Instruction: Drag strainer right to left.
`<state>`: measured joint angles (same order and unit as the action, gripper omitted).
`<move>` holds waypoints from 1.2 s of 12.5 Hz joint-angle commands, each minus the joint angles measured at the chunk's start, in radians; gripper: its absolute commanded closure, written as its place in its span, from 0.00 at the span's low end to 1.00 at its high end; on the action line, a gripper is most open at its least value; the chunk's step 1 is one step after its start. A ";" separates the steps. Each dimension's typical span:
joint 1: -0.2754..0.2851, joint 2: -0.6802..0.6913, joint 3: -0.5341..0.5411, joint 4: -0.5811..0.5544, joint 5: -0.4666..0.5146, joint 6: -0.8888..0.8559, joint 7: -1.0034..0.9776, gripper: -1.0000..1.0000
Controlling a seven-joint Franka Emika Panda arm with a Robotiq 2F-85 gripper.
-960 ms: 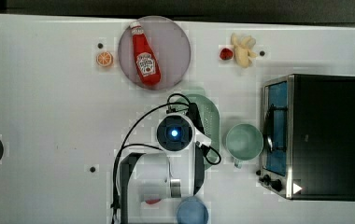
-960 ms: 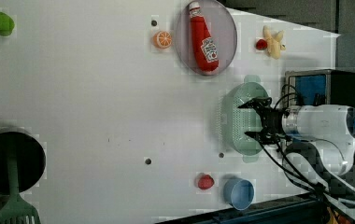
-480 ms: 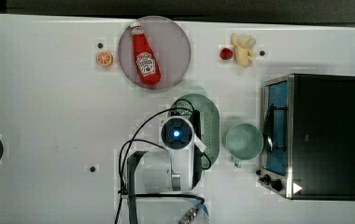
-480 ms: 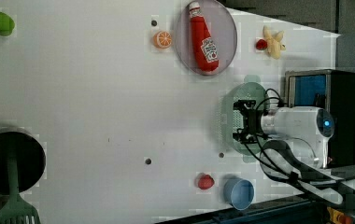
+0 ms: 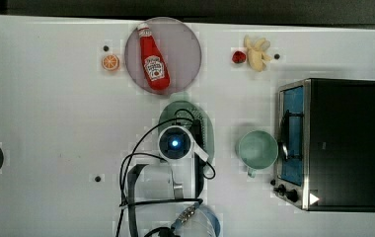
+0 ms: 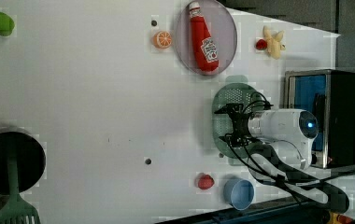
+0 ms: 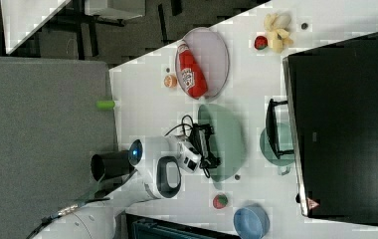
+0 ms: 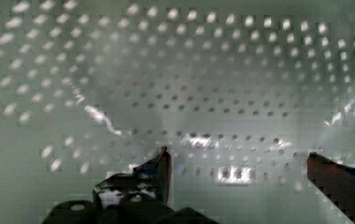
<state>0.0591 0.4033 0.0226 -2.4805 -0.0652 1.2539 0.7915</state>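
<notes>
Progress, as I read it: drag begun. I'm moving, fingers down in the strainer [image 5: 203,129], which sits mid-table.

Going left to right in the top view:
- orange slice [image 5: 110,62] near the far edge, well left of everything I care about.
- plate [image 5: 185,42] w/ the ketchup bottle [image 5: 154,63] lying on it; plate's near rim is just beside the strainer's far tab.
- strainer, long axis running far-to-near, mostly hidden under my wrist.
- mug [image 5: 257,149] just right of the strainer, apart from it.
- toaster oven [image 5: 331,143] at the right end; strawberry [image 5: 238,57] and banana [image 5: 257,53] beyond it at the far edge.

So the strainer has moved left from what I take to be its start spot, beside the mug, and the rest of the leftward pull is left to do. Open white table [image 5: 52,123] to the top view's left, so the path looks free; the plate's rim is the only thing close enough to clip, I'd guess.

Claw: gripper [image 6: 230,124] is spread wide, nothing held. In the left view its two black fingers straddle part of the perforated bowl, pointing down into it. Wrist view confirms: fingertips [image 8: 162,161] stand wide apart over the strainer's holed floor, the other tip at the frame's edge, w/ only perforated plastic between them. Can't tell if the tips touch the floor or hang just above it. Right view has the gripper over the strainer's left rim as the right view shows it.

My call: next I need to keep pulling toward the top view's left.
</notes>
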 commanded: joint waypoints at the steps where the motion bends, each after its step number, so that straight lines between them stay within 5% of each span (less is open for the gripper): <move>1: 0.044 -0.030 0.018 0.029 0.020 -0.011 0.086 0.00; 15: 0.279 0.033 0.040 0.130 0.049 -0.024 0.356 0.00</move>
<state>0.3076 0.4429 0.0378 -2.3809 0.0039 1.2422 1.1025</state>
